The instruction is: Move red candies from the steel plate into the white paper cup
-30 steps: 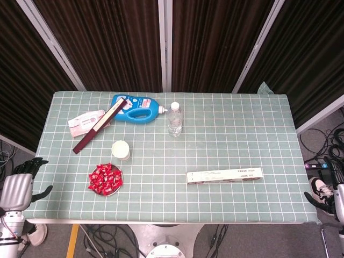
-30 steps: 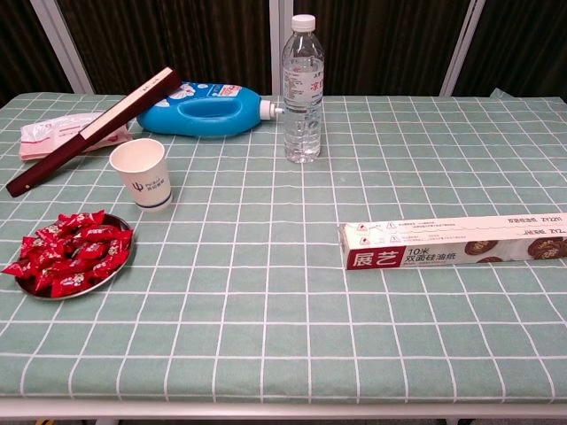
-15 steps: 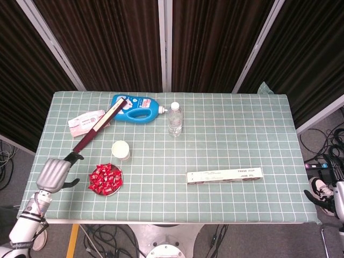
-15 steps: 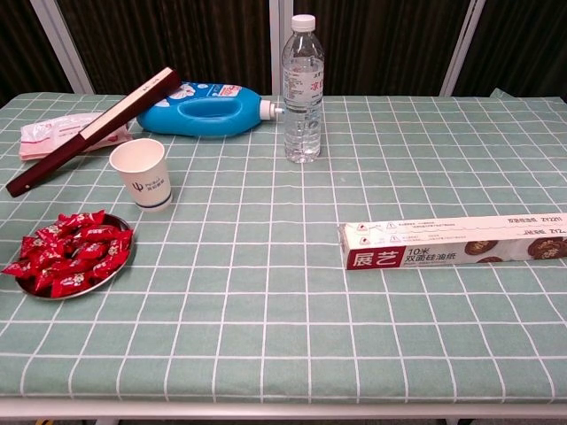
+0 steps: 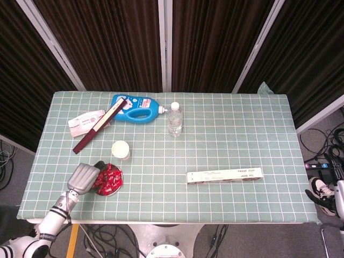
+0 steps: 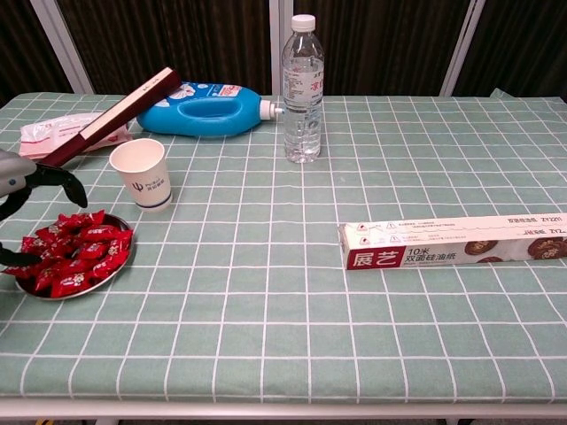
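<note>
Candies (image 6: 75,251) lie heaped on the plate (image 6: 120,266) — left hand (image 5: 84,176) hovers over them, fingers apart, holding nothing — cup (image 6: 142,173) nearby.

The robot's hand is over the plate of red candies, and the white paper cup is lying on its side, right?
Not quite. The left hand is over the steel plate of red candies, but the white paper cup stands upright with its open mouth up. The chest view shows this.

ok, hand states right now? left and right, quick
Left hand: open, fingers spread over the round steel plate of red wrapped candies, holding nothing.
Right hand: only partly visible at the frame edge, open, holding nothing.
</note>
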Tool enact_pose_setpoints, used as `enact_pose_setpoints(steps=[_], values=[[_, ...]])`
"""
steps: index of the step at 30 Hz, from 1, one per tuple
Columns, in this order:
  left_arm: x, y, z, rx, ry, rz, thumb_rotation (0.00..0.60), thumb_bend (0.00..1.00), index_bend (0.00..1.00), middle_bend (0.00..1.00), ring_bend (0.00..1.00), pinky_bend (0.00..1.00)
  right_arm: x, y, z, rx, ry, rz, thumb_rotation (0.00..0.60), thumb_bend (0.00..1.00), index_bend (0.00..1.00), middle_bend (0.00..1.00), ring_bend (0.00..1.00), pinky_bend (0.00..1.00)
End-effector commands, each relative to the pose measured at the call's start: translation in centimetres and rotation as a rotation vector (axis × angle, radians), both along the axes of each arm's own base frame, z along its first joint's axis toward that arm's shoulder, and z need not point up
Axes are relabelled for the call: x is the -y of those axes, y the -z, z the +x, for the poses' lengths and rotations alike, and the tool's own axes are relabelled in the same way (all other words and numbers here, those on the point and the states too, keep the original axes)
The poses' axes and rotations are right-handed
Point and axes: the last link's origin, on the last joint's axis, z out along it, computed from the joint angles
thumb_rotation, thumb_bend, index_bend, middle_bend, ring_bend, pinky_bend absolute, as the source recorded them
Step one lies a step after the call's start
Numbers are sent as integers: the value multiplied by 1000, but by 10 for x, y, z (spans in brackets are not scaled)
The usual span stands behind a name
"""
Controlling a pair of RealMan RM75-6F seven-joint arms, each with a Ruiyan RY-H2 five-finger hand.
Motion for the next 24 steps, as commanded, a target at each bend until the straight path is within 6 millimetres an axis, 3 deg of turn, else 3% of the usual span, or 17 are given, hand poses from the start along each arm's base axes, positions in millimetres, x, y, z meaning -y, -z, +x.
enact_pose_setpoints(steps=[1,13,16,24], values=[[0,9,2,-22,11,-16,600,192,356,388,765,1000,-1,0,0,1,2,-2,600,58,0,96,0,186],[-7,28,-1,-95,-5,-67,600,186,384,392,772,1000,-2,-1,-3,0,18,3,600,55,0,95,0,185],[-10,31,-3,-104,-4,-70,600,195,441,439,780,1000,-2,-1,-2,0,18,4,600,52,0,94,0,185],[-15,38,-3,-72,-8,-93,600,336,623,628,801,1000,-3,-2,-3,-1,33,8,600,42,0,95,0,193]])
